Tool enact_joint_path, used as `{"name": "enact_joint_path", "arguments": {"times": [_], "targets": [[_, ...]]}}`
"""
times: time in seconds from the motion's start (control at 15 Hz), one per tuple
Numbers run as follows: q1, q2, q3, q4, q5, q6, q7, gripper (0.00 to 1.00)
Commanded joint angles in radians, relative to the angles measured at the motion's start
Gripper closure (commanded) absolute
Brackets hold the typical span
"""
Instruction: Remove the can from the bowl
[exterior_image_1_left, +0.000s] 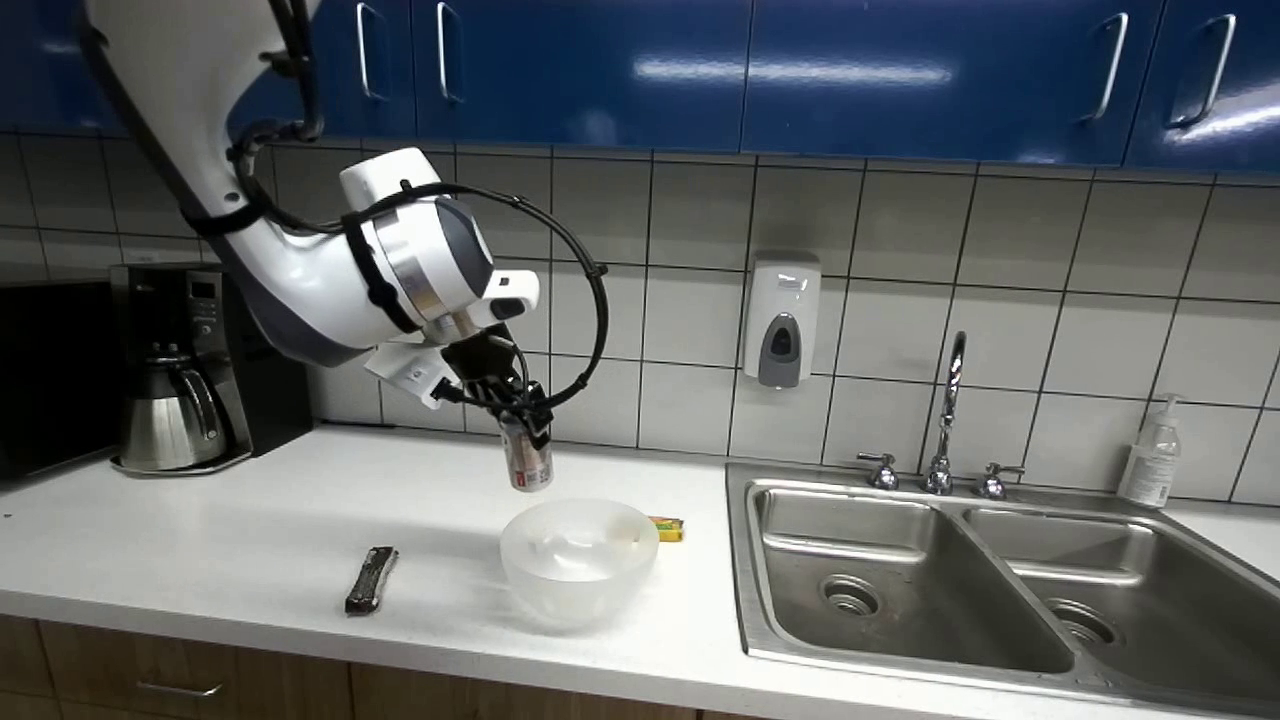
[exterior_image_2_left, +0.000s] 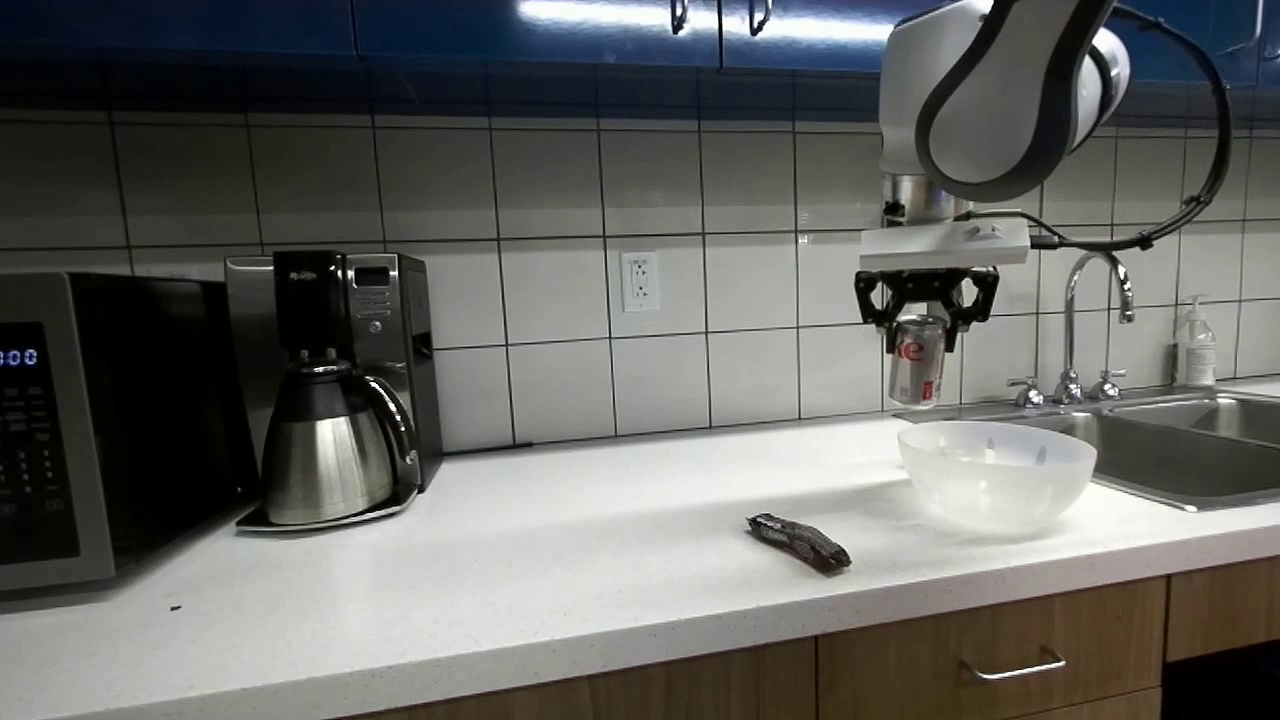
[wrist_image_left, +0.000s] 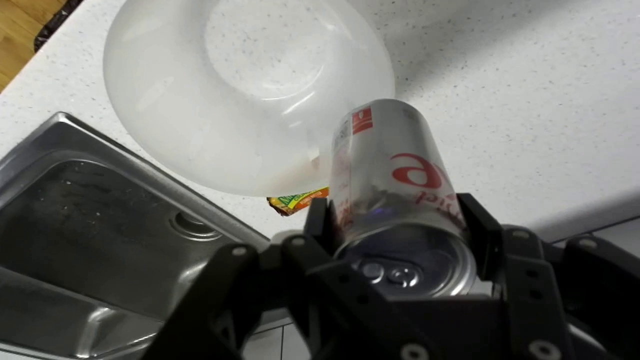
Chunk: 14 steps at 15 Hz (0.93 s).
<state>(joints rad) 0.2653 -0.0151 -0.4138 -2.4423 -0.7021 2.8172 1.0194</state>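
My gripper (wrist_image_left: 397, 215) is shut on the silvery can (wrist_image_left: 390, 160) with red lettering, one finger on each side near its top end. The can hangs above the counter, slightly tilted, in both exterior views (exterior_image_1_left: 528, 467) (exterior_image_2_left: 916, 370). The gripper also shows in both exterior views (exterior_image_1_left: 522, 412) (exterior_image_2_left: 922, 335). The translucent whitish bowl (exterior_image_1_left: 580, 590) stands on the counter, below the can and nearer the counter's front edge; it also shows in an exterior view (exterior_image_2_left: 995, 490) and in the wrist view (wrist_image_left: 200, 130). The can is higher than the bowl's rim and apart from it.
A yellow wrapper (exterior_image_1_left: 668, 529) lies beside the bowl, partly hidden by it. A dark oblong object (exterior_image_1_left: 371, 580) lies near the front edge. The steel sink (exterior_image_1_left: 745, 570) with its faucet (exterior_image_1_left: 945, 420) borders the bowl's side. A coffee maker (exterior_image_2_left: 340, 400) and microwave (exterior_image_2_left: 150, 420) stand farther away.
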Motion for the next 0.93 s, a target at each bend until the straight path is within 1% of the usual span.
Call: {"name": "enact_joint_path", "arguments": {"times": [0.0,0.27,0.53,0.87], "targets": [[0.027,-0.061,0.030,-0.016,-0.019,-0.038,0.058,0.61],[0.054,-0.001,0.057,0.017,-0.029,0.007,0.144,0.61],[0.078,0.104,0.069,0.058,-0.015,0.057,0.190,0.61],[0.084,0.271,0.071,0.118,0.032,0.141,0.180,0.61]]}}
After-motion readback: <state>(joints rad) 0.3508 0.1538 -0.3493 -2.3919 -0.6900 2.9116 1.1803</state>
